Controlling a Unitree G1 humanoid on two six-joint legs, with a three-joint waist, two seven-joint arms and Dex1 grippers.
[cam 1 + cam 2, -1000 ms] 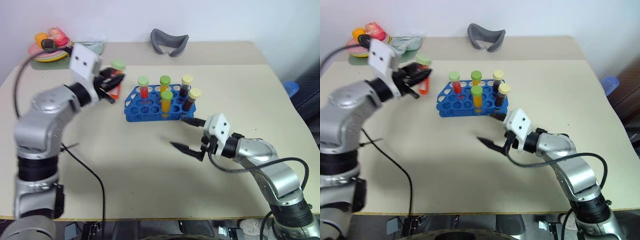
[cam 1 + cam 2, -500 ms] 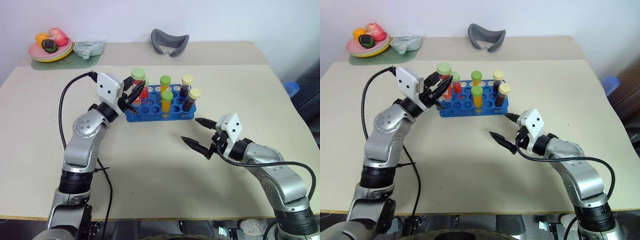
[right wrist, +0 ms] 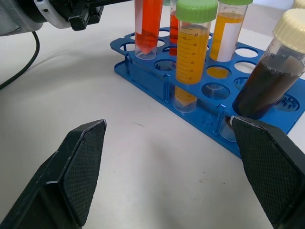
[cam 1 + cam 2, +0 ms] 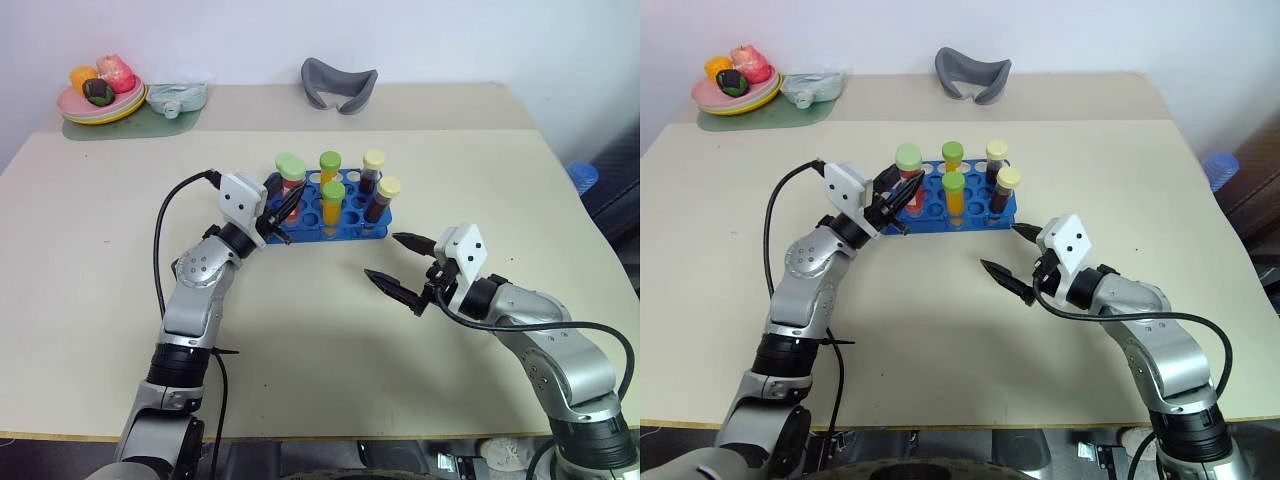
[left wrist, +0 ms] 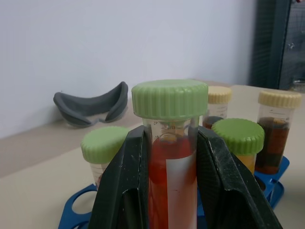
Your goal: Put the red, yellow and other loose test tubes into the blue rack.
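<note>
The left gripper (image 4: 283, 208) is clamped on a red test tube (image 5: 172, 188) with a green cap, its two black fingers (image 5: 125, 183) pressed against the tube's sides just under the cap. The tube stands upright at the left end of the blue rack (image 4: 352, 229); in the right wrist view its pointed tip (image 3: 146, 46) hangs right at a hole on the rack's left edge (whether it has entered the hole is hard to tell from that angle).

Counting tubes: six in all. One is the held red one. Five stand in the rack: one red with a green cap just behind the held tube (image 5: 101, 151), two orange-yellow with green caps (image 4: 333, 205), and two dark brown with cream caps (image 4: 384, 199) at the right end. No tube lies loose on the table (image 4: 300, 340).

The left arm reaches forward from the near left with the forearm angled up and to the right, wrist tilted so the gripper points toward the rack.

Further right, the right gripper (image 4: 403, 270) has its fingers spread wide apart and holds nothing. It hovers well above the tabletop, near and to the right of the rack, apart from it. The right arm comes in from the near right corner, elbow bent, forearm roughly level, and the gripper points left toward the rack's near right corner.

At the far edge sit a plate of fruit (image 4: 98, 95) on the left and a grey curved object (image 4: 339, 83) in the middle.
</note>
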